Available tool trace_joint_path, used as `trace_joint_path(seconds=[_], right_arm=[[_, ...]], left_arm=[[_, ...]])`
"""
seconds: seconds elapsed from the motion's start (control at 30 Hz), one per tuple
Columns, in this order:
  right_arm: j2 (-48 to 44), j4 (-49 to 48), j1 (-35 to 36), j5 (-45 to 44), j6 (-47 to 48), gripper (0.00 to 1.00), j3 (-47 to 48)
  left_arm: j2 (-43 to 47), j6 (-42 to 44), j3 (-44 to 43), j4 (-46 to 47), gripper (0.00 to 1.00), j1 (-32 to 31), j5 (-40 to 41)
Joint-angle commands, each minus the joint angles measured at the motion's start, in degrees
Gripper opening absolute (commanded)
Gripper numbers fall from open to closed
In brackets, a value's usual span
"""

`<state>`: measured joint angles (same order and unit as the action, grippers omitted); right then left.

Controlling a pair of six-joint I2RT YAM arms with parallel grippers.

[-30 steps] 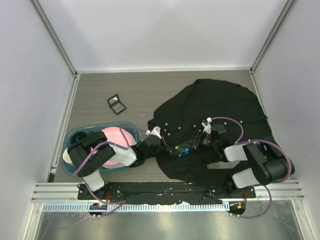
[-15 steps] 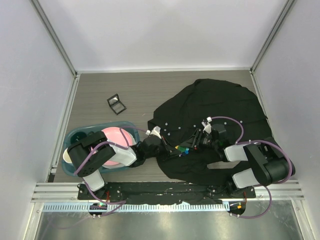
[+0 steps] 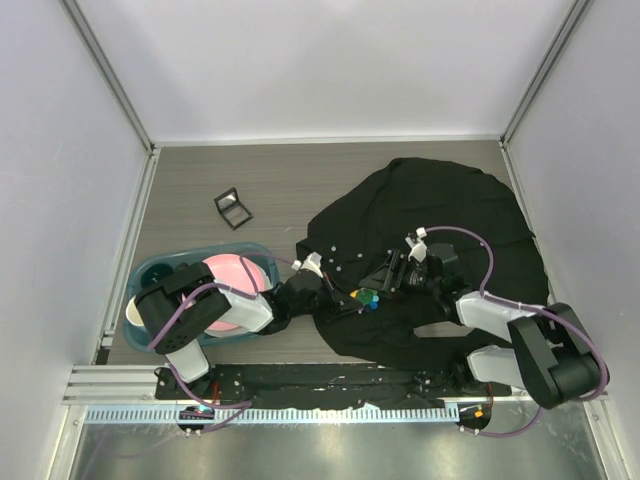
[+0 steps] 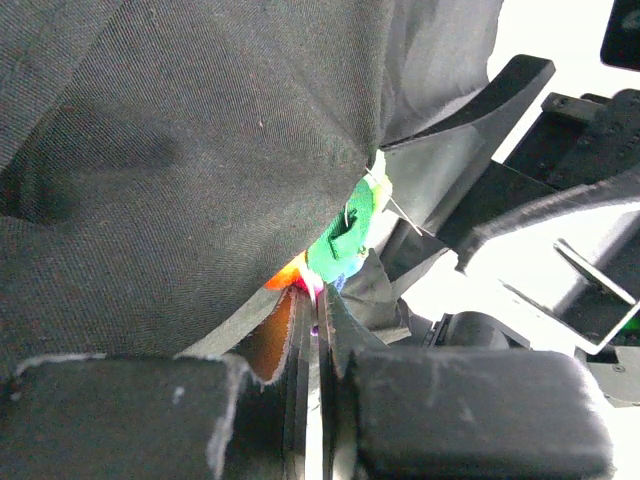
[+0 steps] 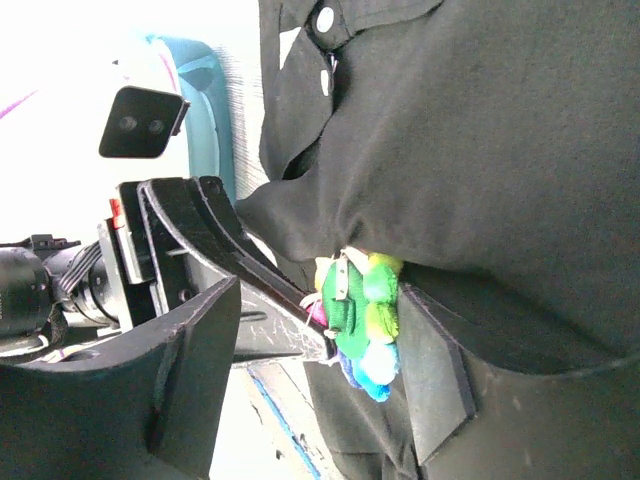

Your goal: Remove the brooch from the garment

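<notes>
The black garment lies bunched on the right of the table. The multicoloured brooch hangs at its near-left fold. My left gripper is shut on the brooch's red and purple edge, with cloth draped over one finger. In the right wrist view the brooch shows green, yellow and blue petals and hangs from the cloth. My right gripper is open, and the brooch hangs between its fingers, close to the right one.
A teal basin holding a pink plate stands at the left, beside my left arm. A small black folding frame lies on the table behind it. White walls and metal rails enclose the table.
My right arm's elbow has swung right and its gripper has risen a little while opening. The brooch's green face now shows more from above. The left gripper has stayed put.
</notes>
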<state>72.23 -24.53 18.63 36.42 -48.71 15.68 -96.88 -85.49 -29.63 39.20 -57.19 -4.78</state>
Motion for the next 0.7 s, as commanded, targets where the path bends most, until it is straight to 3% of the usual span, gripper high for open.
trace_joint_path(seconds=[0.0,0.4,0.5,0.6,0.67], right_arm=[[-5.77,8.69,-0.09,-1.79,4.76,0.70,2.77],[-13.95,11.87,-0.18,-1.97,6.43,0.90,-2.76],[-18.07,19.33,0.00,-5.29,12.57,0.90,-1.80],[-21.85,18.73,0.52,-5.75,12.15,0.90,-2.06],[-23.00,23.27,0.70,-8.46,13.72,0.89,-0.31]], left_arm=[[0.99,0.50,0.10,0.97,0.00,0.15,-0.85],[-1.46,-0.98,-1.05,8.43,0.00,0.50,-4.36],[-2.34,-2.74,-1.05,9.75,0.00,1.11,-5.59],[-2.96,-3.80,-1.31,10.11,0.00,1.73,-6.47],[-3.05,-4.16,-1.75,9.49,0.00,2.08,-6.65]])
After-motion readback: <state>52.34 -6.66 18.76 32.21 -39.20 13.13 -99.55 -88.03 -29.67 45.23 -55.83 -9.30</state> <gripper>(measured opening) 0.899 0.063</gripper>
